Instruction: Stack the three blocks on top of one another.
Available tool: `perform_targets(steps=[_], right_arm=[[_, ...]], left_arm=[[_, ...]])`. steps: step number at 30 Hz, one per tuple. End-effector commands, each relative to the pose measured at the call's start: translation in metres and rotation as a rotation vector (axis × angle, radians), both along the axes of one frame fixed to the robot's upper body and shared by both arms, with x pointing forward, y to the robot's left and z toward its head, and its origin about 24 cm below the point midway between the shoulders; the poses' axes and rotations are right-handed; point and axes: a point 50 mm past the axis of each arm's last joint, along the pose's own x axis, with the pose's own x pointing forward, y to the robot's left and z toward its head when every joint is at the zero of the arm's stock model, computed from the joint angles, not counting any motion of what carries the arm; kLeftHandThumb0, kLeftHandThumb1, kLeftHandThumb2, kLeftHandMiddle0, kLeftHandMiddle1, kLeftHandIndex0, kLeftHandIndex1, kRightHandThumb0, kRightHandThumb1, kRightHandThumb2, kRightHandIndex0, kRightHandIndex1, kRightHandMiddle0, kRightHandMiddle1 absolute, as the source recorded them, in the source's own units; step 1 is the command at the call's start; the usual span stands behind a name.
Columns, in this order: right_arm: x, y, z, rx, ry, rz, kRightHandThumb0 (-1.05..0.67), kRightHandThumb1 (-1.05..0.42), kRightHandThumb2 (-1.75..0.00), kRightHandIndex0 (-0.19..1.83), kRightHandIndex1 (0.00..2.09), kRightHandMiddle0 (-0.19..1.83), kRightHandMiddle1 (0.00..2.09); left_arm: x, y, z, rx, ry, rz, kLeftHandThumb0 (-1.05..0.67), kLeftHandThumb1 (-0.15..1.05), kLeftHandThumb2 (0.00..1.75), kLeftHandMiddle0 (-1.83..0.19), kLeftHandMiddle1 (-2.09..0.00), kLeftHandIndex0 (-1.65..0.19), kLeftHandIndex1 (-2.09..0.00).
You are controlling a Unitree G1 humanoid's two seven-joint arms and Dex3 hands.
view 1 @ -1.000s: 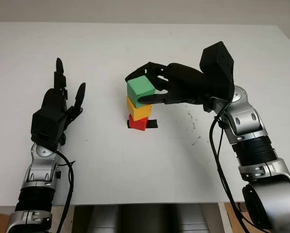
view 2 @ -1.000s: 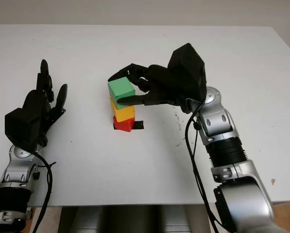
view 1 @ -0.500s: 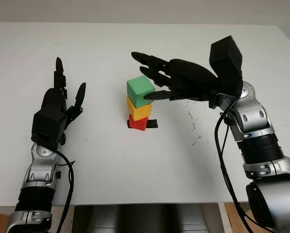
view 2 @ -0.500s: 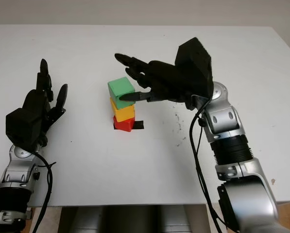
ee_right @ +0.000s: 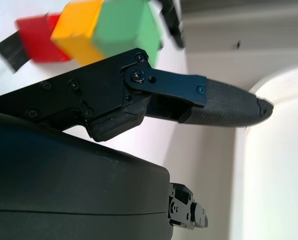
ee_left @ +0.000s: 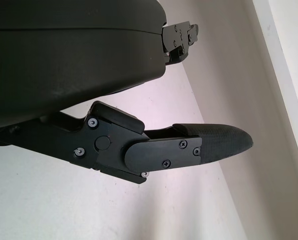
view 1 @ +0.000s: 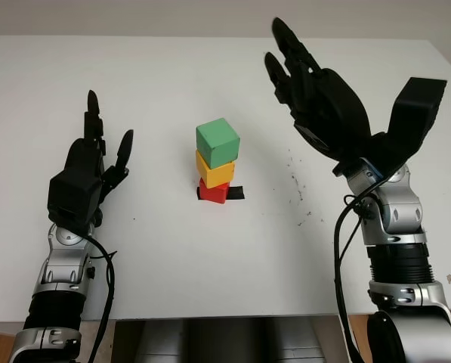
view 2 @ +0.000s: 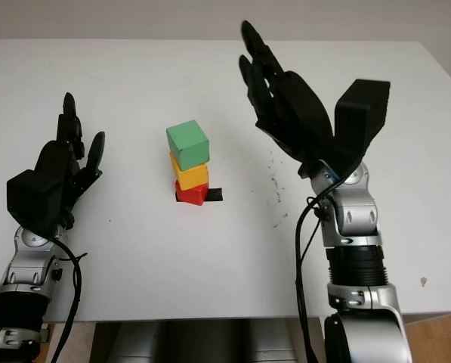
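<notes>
Three blocks are stacked in one small tower near the middle of the white table (view 1: 210,287). The red block (view 1: 214,191) is at the bottom and is set on the table beside a small black strip (view 1: 236,193), which lies just to its right. The yellow block (view 1: 215,169) is placed on the red one, and the green block (view 1: 217,141) is placed on top of the yellow one, turned a little so its corners stick out. Nothing is touching the tower. The right hand (view 1: 316,94) is held up in the air to the right of the tower and well apart from it, and nothing is held in it. The left hand (view 1: 85,174) is kept on the left side of the table, far from the blocks, and nothing is held in it either.
</notes>
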Motion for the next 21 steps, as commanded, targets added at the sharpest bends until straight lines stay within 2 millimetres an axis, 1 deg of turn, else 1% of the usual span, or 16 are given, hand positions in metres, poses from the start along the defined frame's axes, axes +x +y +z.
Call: perform_targets(steps=[1, 3, 5, 11, 17, 21], right_arm=[[0.002, -0.006, -0.016, -0.004, 0.038, -0.03, -0.87, -1.05, -0.77, -0.19, 0.0, -0.19, 0.0], [0.004, -0.009, -0.027, -0.008, 0.081, -0.045, -0.88, -1.05, -0.76, -0.19, 0.0, -0.19, 0.0], [0.004, -0.01, -0.034, 0.003, 0.106, -0.064, -0.89, -1.05, -0.74, -0.19, 0.0, -0.19, 0.0], [0.003, -0.009, -0.044, 0.008, 0.125, -0.085, -0.87, -1.05, -0.75, -0.19, 0.0, -0.19, 0.0], [0.004, -0.009, -0.055, 0.0, 0.198, -0.107, -0.83, -1.05, -0.73, -0.19, 0.0, -0.19, 0.0], [0.003, -0.01, -0.06, 0.02, 0.212, -0.123, -0.82, -1.05, -0.73, -0.19, 0.0, -0.19, 0.0]], left_arm=[[-0.001, -0.001, 0.0, -0.01, -0.004, -0.008, -0.81, 1.05, 0.53, 0.19, 0.0, 0.19, 0.0], [-0.001, -0.001, -0.001, -0.014, -0.004, -0.009, -0.82, 1.05, 0.53, 0.19, 0.0, 0.19, 0.0], [-0.002, -0.001, 0.0, -0.024, -0.008, -0.016, -0.81, 1.05, 0.53, 0.19, 0.0, 0.19, 0.0], [-0.004, -0.004, -0.002, -0.039, -0.001, -0.045, -0.82, 1.05, 0.54, 0.19, 0.0, 0.19, 0.0], [-0.005, -0.008, -0.006, -0.051, 0.018, -0.064, -0.82, 1.05, 0.54, 0.19, 0.0, 0.19, 0.0], [-0.009, -0.008, -0.008, -0.053, 0.022, -0.06, -0.82, 1.05, 0.54, 0.19, 0.0, 0.19, 0.0]])
